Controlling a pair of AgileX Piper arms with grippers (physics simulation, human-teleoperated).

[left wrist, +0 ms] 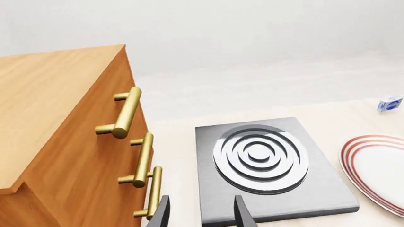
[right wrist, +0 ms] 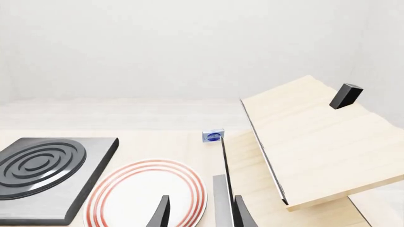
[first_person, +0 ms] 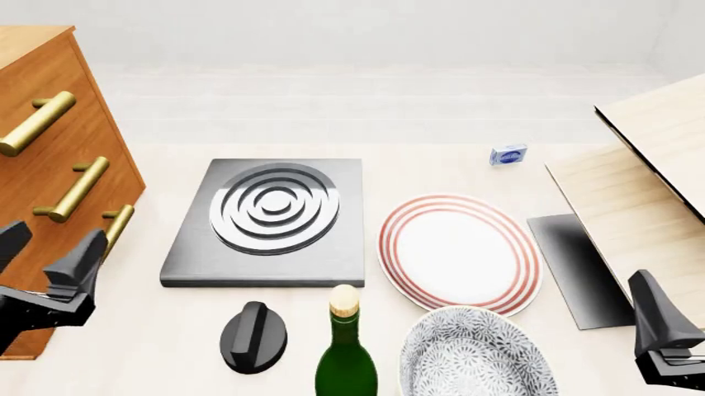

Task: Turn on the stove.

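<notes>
The stove [first_person: 190, 266] is a dark-grey slab with a ringed burner [first_person: 274, 206] on the table's left half. Its black oval knob [first_person: 253, 337] lies apart, in front of the slab. My left gripper [first_person: 53, 247] is open and empty at the front left, beside the drawer cabinet, well left of the knob. In the left wrist view its fingers [left wrist: 243, 213] frame the slab's [left wrist: 328, 189] near edge. My right gripper [first_person: 672, 318] is open and empty at the front right, and its wrist view [right wrist: 200, 215] shows the stove [right wrist: 88, 189] off to one side. Neither wrist view shows the knob.
A wooden drawer cabinet [first_person: 66, 107] with brass handles stands at the left. A red-rimmed plate [first_person: 461, 252], a patterned bowl [first_person: 474, 356] and a green bottle [first_person: 345, 351] sit near the knob. A thin dark sheet [first_person: 579, 268], a raised wooden board [first_person: 650, 181] and a small blue box [first_person: 508, 154] are on the right.
</notes>
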